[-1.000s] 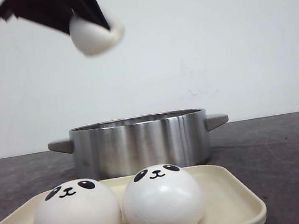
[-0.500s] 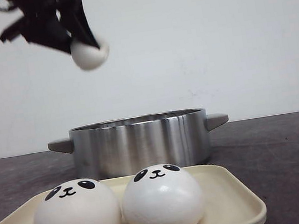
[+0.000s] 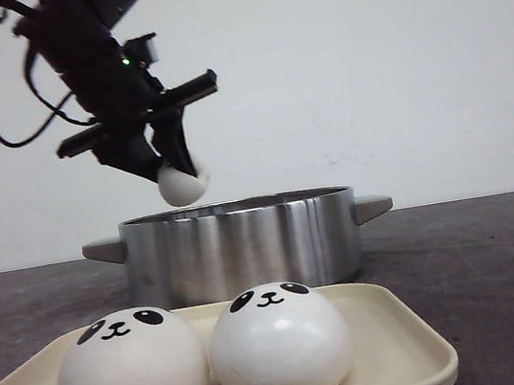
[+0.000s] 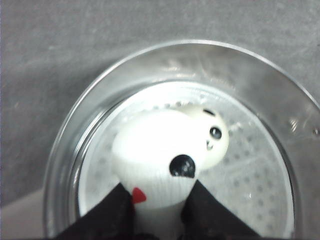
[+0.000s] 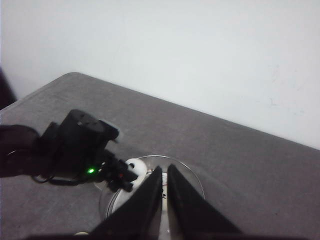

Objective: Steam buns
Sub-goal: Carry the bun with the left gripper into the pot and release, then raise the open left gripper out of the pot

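Note:
My left gripper (image 3: 173, 171) is shut on a white panda bun (image 3: 182, 184) and holds it just above the left part of the steel pot (image 3: 241, 248). In the left wrist view the gripper (image 4: 157, 202) holds this bun (image 4: 152, 162) over the pot's perforated floor, where another panda bun (image 4: 214, 134) lies. Two more buns (image 3: 131, 366) (image 3: 278, 342) sit side by side on the cream tray (image 3: 412, 353) in front. My right gripper (image 5: 164, 172) is shut and empty, high above the pot, and does not show in the front view.
The pot has two grey side handles (image 3: 373, 206) and stands behind the tray on a dark grey table (image 3: 489, 255). The right wrist view shows the left arm (image 5: 75, 145) with its cable over the pot rim (image 5: 192, 175). A white wall stands behind.
My left gripper has come down with the bun from the top of the front view to just above the pot's rim. The tray buns have not moved.

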Controlling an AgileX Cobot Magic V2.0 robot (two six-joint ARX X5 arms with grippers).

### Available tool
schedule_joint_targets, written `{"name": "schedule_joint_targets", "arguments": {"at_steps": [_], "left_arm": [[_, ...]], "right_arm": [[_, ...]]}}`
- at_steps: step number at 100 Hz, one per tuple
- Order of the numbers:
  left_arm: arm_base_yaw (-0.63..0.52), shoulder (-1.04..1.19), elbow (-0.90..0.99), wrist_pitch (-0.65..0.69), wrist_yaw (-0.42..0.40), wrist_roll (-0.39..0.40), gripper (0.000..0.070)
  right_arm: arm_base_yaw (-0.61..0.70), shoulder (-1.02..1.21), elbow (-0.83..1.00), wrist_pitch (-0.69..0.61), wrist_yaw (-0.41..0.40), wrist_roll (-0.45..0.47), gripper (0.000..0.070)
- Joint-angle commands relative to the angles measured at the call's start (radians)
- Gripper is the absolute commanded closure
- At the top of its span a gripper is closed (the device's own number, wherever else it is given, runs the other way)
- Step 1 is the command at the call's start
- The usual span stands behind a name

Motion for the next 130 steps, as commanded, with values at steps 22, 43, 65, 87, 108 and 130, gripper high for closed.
{"name": "schedule_joint_targets", "arguments": {"at_steps": [22, 43, 65, 87, 108, 130], "left_arm": [[-0.006, 0.110, 0.055, -0.010, 0.012, 0.023, 0.0696], [-0.006, 0.139, 0.055, -0.031, 0.011, 0.024, 0.0455], [-0.006, 0.139, 0.058, -0.029, 0.011, 0.023, 0.0145], [-0.006, 0.138, 0.064, -0.032, 0.011, 0.024, 0.0086], [-0.004, 0.089, 0.164, -0.172, -0.043, 0.026, 0.0314], [-0.011, -0.126, 0.168, -0.172, -0.047, 0.024, 0.0313]], "right_arm": [[0.011, 0.010, 0.017, -0.053, 0.000, -0.011, 0.0692], [0.011, 0.010, 0.017, -0.058, 0.000, -0.011, 0.0692], [0.011, 0.010, 0.017, -0.060, 0.000, -0.010, 0.0692], [0.011, 0.010, 0.017, -0.067, 0.000, -0.007, 0.0692], [0.010, 0.014, 0.013, -0.093, 0.000, -0.008, 0.0692], [0.008, 0.027, -0.073, -0.092, -0.004, 0.000, 0.0691]]}}
